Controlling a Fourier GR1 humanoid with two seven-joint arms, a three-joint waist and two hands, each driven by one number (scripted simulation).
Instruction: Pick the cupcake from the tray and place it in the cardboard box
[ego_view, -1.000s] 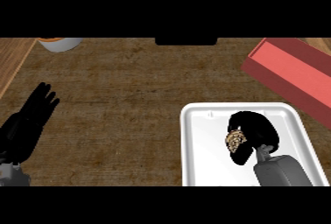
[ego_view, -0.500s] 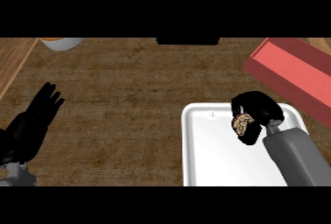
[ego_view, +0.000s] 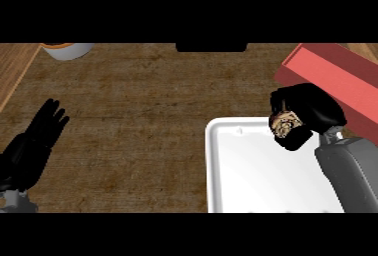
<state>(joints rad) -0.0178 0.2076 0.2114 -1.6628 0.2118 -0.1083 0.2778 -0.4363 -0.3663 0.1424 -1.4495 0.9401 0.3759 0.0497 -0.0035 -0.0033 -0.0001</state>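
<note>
The black right hand is curled round the small brown-and-cream cupcake, which shows only as a patch between fingers and thumb — held above the far right corner of the white rectangular tray, no longer resting on it. The red cardboard box lies just beyond, at the right edge of the brown worktop; that closeness makes the carry seem short, up and rightward. The left hand rests open at the left edge, fingers straight, out of the way — it holds nothing.
</note>
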